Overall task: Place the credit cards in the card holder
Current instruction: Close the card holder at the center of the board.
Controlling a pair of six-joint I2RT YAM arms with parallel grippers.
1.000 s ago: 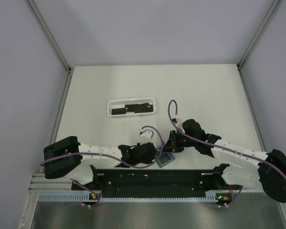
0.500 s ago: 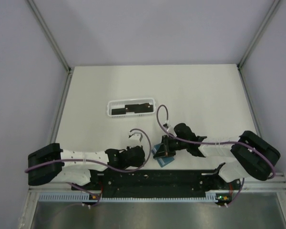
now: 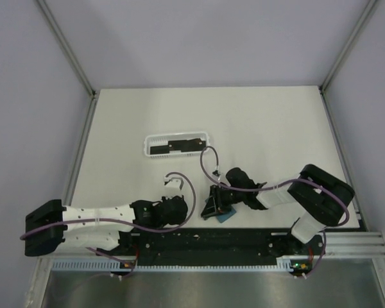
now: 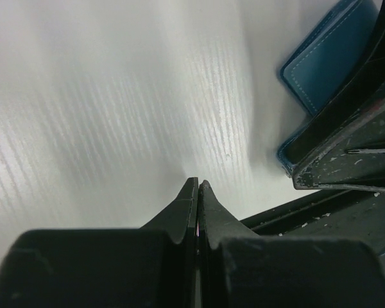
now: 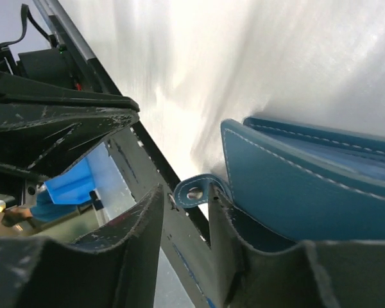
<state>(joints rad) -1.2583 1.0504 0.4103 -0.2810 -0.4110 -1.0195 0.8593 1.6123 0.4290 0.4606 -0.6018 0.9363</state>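
Note:
The teal card holder (image 3: 226, 217) lies near the table's front edge, beside the black base rail. My right gripper (image 3: 213, 206) is over its left side. In the right wrist view the holder (image 5: 295, 192) fills the right, and its tab (image 5: 196, 190) curls up between the fingers of my right gripper (image 5: 186, 192), which stands open; the tab touches the right finger only. My left gripper (image 3: 177, 209) is shut on nothing, left of the holder (image 4: 327, 64), tips (image 4: 197, 185) close above the table. Black credit cards (image 3: 176, 146) lie in the white basket.
The long white basket tray (image 3: 204, 135) stands at mid-table, left of centre. The black base rail (image 3: 205, 240) runs along the near edge just in front of the holder. Purple cables (image 3: 208, 160) loop above both wrists. Metal frame posts bound the table's sides.
The right gripper's jaws have parted from shut to open at the holder's tab. Both wrists have shifted left; the left arm has drawn back toward its base, and the right arm has folded.

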